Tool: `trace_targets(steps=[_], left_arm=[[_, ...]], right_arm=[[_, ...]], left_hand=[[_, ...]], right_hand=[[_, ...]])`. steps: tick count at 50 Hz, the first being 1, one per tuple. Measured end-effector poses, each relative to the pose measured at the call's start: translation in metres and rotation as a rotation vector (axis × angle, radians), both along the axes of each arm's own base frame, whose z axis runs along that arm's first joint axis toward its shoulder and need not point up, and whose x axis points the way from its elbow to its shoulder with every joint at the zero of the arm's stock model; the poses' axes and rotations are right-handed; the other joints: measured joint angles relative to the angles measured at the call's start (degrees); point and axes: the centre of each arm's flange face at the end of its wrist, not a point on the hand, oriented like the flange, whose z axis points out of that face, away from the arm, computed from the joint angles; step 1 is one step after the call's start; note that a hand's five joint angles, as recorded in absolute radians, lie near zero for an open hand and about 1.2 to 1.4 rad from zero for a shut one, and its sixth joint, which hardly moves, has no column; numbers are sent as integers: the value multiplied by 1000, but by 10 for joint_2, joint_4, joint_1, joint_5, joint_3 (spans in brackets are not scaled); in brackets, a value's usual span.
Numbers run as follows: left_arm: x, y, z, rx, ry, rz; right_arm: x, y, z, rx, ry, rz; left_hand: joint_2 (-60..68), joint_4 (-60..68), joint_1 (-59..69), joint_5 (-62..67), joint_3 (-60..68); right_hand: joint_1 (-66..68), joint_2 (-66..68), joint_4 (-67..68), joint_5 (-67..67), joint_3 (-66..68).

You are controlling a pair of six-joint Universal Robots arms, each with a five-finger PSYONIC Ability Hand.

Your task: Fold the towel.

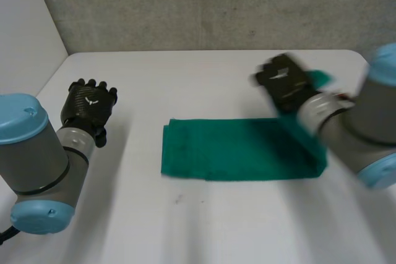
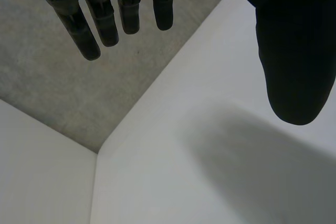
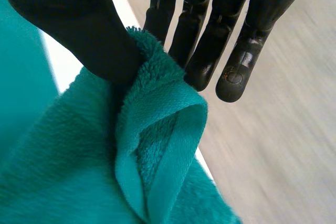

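Towel (image 1: 235,149) right end: clamped between thumb and fingers of my right hand (image 1: 286,83); this shallow pinch may slip mid-fold. My left hand (image 1: 90,104): fingers apart, holding nothing.

One green towel (image 1: 235,149) lies on one white surface (image 1: 185,227). There are two black hands: the left hand (image 1: 91,104) at the left and the right hand (image 1: 286,83) at the towel's far right end. There are two arms, the left arm (image 1: 37,159) near left and the right arm (image 1: 359,128) near right. Two walls stand: a grey wall (image 1: 216,4) far, a white wall (image 1: 25,23) left.
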Motion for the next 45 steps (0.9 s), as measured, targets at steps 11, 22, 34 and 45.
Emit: trace_targets(steps=[11, 22, 34, 45], left_arm=[[-16, 14, 5, -13, 20, -57], [-25, 21, -2, 0, 14, -90], [-27, 22, -6, 11, 9, -96], [-28, 25, -8, 17, 6, -103]], right_arm=[[88, 88, -74, 92, 105, 360], [50, 38, -52, 148, 4, 32], [-42, 17, -68, 451, -101, -255], [-79, 6, -90, 486, -63, -318]], left_hand=[[0, 0, 0, 0, 0], [0, 0, 0, 0, 0], [0, 0, 0, 0, 0], [0, 0, 0, 0, 0]], right_hand=[[-283, -327, -317, -297, -327], [-442, -545, -554, -530, -561], [-393, -484, -503, -480, -494], [-21, 1, -3, -11, -5]])
